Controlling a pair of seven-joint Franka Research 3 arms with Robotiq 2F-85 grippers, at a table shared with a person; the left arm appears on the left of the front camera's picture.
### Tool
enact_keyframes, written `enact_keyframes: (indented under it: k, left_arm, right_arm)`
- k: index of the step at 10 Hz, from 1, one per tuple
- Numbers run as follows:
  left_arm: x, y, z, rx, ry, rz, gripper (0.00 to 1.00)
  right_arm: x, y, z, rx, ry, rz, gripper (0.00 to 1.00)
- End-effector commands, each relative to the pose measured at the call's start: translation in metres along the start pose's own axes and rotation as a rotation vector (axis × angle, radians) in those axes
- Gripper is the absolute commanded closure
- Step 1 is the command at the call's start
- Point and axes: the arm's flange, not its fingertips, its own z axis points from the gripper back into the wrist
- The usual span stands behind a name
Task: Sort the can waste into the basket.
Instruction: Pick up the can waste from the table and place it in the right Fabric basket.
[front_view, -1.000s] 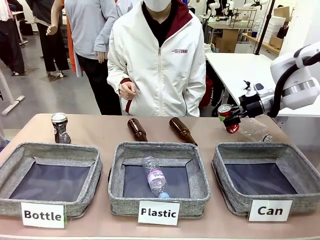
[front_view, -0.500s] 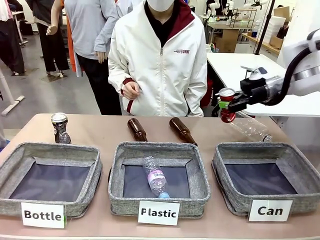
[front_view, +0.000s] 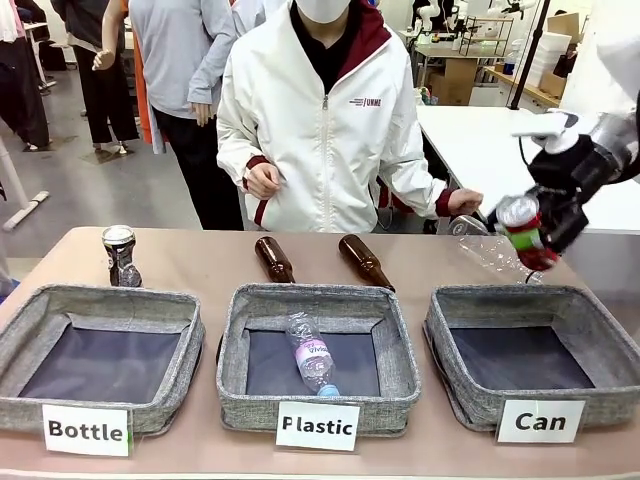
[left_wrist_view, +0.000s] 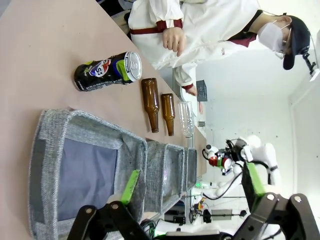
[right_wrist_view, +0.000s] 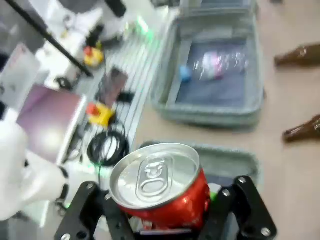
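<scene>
The right gripper (front_view: 530, 240), at the right edge of the front view, is clamped shut on the red can (front_view: 525, 228). The can is tilted, with its lid toward the upper left. The Can basket (front_view: 452, 318) sits straight below in the frame, so the drop looks short and downward. The left gripper (left_wrist_view: 192, 182) gapes wide, holding nothing. The silver can (front_view: 120, 255) stands upright at the far left, on that arm's side.

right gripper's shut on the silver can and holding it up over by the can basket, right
Not the silver one. The right gripper is shut on the red can, as the right wrist view shows; the silver can stands behind the Bottle basket. The rest holds: it is held up by the Can basket.
</scene>
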Motion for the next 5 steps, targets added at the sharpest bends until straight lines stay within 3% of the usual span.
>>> enact_keyframes:
  k: [1, 2, 3, 5]
  left_arm:
    - [-0.003, 0.001, 0.002, 0.001, 0.013, -0.018, 0.0]
    - [-0.003, 0.001, 0.002, 0.001, 0.013, -0.018, 0.0]
    - [-0.003, 0.001, 0.002, 0.001, 0.013, -0.018, 0.0]
    - [-0.003, 0.001, 0.002, 0.001, 0.013, -0.018, 0.0]
  right_arm:
    - [0.013, 0.028, -0.061, -0.094, 0.366, -0.206, 1.0]
    - [0.011, 0.042, -0.077, -0.144, 0.483, -0.354, 1.0]
    - [0.01, 0.05, -0.087, -0.141, 0.536, -0.392, 1.0]
    - [0.009, 0.053, -0.09, -0.138, 0.557, -0.417, 1.0]
